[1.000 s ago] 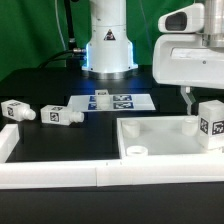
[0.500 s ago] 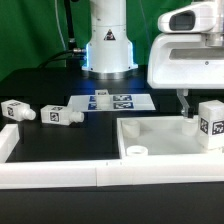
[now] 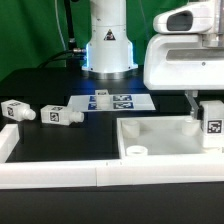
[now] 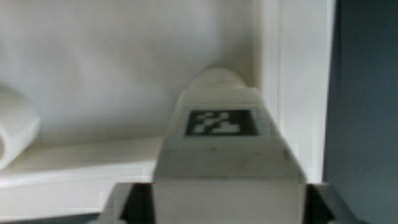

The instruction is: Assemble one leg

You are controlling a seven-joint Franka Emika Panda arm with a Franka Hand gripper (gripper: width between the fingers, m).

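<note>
My gripper (image 3: 206,106) is shut on a leg (image 3: 210,124), a short white square block with a black-and-white tag. I hold it upright over the right end of the wide white tray-like piece (image 3: 160,133), close to its right wall. In the wrist view the leg (image 4: 222,150) fills the middle, with its tag facing the camera, and the dark fingers (image 4: 128,205) press its two sides. The tray's white inner wall lies behind it. Two more legs (image 3: 15,111) (image 3: 60,116) lie on the black table at the exterior view's left.
The marker board (image 3: 112,101) lies flat behind the tray, in front of the robot base (image 3: 108,48). A round socket (image 3: 137,153) sits at the tray's front left corner. A long white rail (image 3: 95,176) runs along the front.
My gripper has shifted a little toward the exterior view's left and slightly down, and has closed on the leg. The other parts have not moved.
</note>
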